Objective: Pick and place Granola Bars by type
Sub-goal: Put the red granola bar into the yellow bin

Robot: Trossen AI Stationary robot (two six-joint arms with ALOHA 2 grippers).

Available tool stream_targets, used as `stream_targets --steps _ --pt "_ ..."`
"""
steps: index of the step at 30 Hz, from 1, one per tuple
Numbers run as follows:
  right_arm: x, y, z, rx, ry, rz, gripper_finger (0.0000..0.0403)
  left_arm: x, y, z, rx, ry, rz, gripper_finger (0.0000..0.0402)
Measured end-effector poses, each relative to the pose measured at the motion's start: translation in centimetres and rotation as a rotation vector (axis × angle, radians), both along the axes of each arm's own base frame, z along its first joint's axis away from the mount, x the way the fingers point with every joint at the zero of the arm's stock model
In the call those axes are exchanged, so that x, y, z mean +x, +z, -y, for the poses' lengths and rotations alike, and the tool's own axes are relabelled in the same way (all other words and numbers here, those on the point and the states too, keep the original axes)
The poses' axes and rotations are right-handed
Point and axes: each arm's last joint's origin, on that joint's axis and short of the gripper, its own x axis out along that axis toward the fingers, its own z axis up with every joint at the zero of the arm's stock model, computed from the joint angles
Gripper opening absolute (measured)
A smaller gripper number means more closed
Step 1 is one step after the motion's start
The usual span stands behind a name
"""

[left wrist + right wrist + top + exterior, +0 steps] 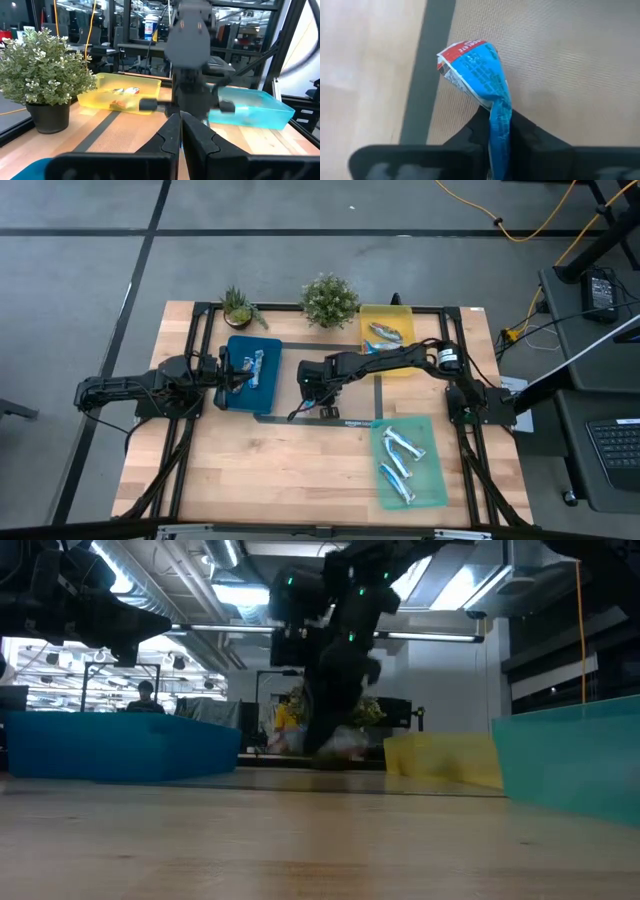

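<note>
A blue granola bar (475, 70) with a red-and-white end sticks out from between the fingers of my right gripper (499, 117), which is shut on it over the tan mat at mid-table (308, 392). Other bars lie in the blue tray (250, 367), the yellow tray (385, 332) and the green tray (400, 455). My left gripper (180, 135) is shut with nothing in it, pointing level above the blue tray (225, 370). My right gripper pinches the bar's narrow, crumpled blue end (501, 107) between its two fingers. The fingers slant down from above. The bar runs on past the fingertips with its red-and-white end (465, 50) farthest out; whether that end touches the mat, I cannot tell.
Two potted plants (238, 305) (329, 298) stand at the far edge. The blue tray (265, 392) is at left, the yellow tray (365, 320) far right of centre, the green tray (432, 480) near right. A black frame (200, 340) borders the wooden table.
</note>
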Motion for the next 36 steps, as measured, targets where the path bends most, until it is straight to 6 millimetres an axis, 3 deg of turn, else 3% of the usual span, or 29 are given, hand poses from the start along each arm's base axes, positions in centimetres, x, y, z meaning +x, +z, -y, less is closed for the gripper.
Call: stream_targets --steps 10,23,29,36 --pt "-1.4 5.9 1.6 -0.034 -0.063 0.128 0.0044 0.0 0.0 0.0 0.000 0.000 0.000 0.0009" --pt "-2.3 6.6 2.9 -0.019 -0.145 0.089 0.0044 0.0 0.0 0.0 0.000 -0.001 0.000 0.0010" --pt "-3.9 6.6 3.8 -0.058 -0.219 -0.044 0.0044 0.0 0.0 0.0 0.000 -0.001 0.000 0.0010" --pt "-6.0 8.4 5.2 -0.078 -0.270 -0.111 0.0044 0.0 0.0 0.0 0.000 -0.002 0.000 0.0011"
